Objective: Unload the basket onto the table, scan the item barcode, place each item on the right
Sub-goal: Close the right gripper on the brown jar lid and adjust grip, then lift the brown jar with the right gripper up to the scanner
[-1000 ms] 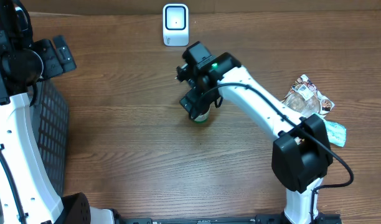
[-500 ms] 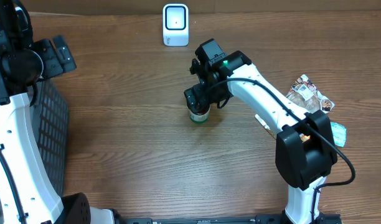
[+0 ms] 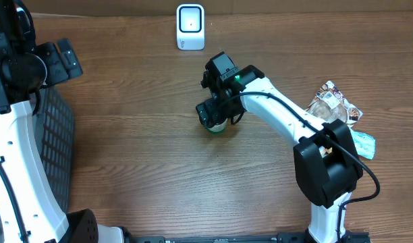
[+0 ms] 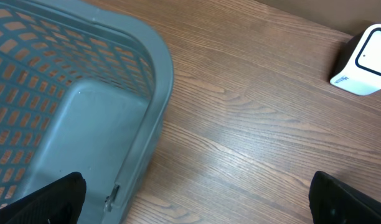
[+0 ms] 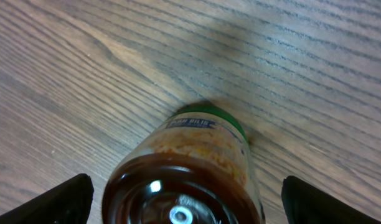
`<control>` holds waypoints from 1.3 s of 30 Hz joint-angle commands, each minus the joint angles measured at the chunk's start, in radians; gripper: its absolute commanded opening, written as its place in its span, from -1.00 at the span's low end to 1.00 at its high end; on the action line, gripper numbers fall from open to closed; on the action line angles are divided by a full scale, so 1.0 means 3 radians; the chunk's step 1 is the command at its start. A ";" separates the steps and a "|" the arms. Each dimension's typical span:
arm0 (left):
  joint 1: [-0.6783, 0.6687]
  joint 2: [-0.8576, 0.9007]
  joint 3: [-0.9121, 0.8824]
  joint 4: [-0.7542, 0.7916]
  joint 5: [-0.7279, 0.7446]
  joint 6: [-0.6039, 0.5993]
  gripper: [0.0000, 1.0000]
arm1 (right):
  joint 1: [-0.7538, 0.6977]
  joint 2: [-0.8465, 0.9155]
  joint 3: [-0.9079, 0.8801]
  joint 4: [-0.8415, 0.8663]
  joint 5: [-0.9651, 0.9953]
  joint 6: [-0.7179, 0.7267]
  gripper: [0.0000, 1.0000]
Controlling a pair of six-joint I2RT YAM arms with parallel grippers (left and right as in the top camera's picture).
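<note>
Glass jar (image 5: 200, 149): stands on the wooden table (image 3: 125, 148) near its middle, with reddish-brown contents and a green lid.
Long axis: close to upright and upside down. The lid is on the wood and the glass base points up at the right wrist camera.
Right gripper (image 5: 190, 205): directly above the jar with jaws spread wide, one finger on each side of the glass. No contact shows, so nothing is held.
Left gripper (image 4: 197, 205): spread wide and empty, over the table beside the grey basket (image 4: 159, 81), well apart from the jar.
Scanner (image 3: 190, 25): a small white box at the far edge of the table with its window facing the arms.
Jar to scanner: the scanner lies beyond the jar, away from the robot and slightly to its left, with bare wood between them.
Nearer arm: the right arm, since it is already over the jar.
Barcode: not visible. Only a strip of the label near the lid shows.
Coming move, as a judgement: close on the glass, lift, carry it forward, and turn the label side toward the window.
</note>
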 commanded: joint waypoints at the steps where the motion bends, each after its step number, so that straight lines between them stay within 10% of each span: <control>1: 0.0005 0.0004 0.0008 0.0006 -0.0031 0.0064 0.99 | 0.0025 -0.0095 -0.0081 0.0089 0.0028 0.0117 0.86; 13: 0.0005 0.0004 0.0008 0.0006 -0.0031 0.0064 0.99 | 0.0025 -0.0095 -0.0081 0.0163 0.0025 0.0338 0.46; 27: 0.0005 0.0004 0.0008 0.0006 -0.0031 0.0064 0.99 | 0.0057 -0.0095 -0.0081 0.0037 0.0130 0.0212 0.61; 39: 0.0005 0.0004 0.0006 0.0005 -0.0031 0.0064 0.99 | 0.0056 -0.0107 0.0025 -0.0097 -0.0134 0.0228 0.19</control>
